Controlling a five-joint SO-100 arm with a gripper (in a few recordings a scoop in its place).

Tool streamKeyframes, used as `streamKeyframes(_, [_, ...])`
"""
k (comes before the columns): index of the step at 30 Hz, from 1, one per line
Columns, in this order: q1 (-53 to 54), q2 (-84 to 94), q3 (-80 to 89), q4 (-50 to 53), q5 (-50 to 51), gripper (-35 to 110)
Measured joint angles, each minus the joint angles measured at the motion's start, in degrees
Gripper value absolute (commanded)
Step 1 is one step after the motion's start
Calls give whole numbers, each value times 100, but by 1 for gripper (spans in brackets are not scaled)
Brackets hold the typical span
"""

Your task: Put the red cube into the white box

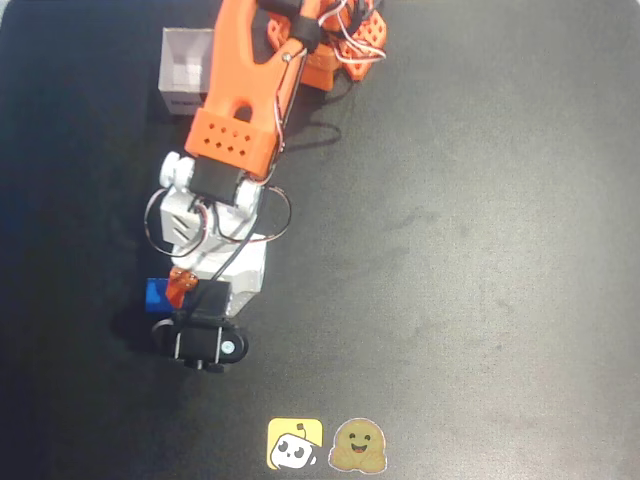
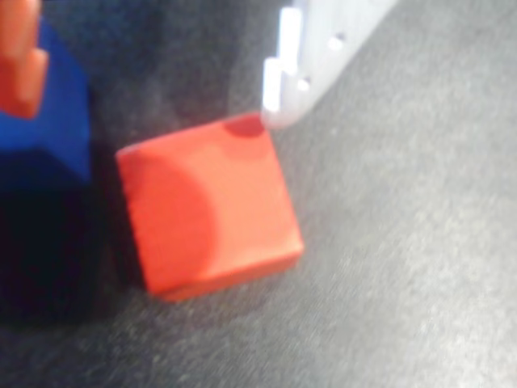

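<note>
Gripper (image 2: 153,77) part open over the black table (image 1: 480,250), gripping nothing: orange finger (image 2: 20,61) at upper left of the wrist view, white finger (image 2: 311,56) at upper right. Red cube (image 2: 210,206) flat on the table between them, its far corner right at the white fingertip. Blue cube (image 2: 48,121) just left of red. White box (image 1: 186,72) far off, at upper left of the overhead view beside the arm (image 1: 250,90).
</note>
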Motion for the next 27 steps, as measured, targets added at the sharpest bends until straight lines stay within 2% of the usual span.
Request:
streamKeyframes(8, [-105, -589, -835, 562, 70, 21])
streamKeyframes(27, [-343, -976, -1002, 589, 149, 23])
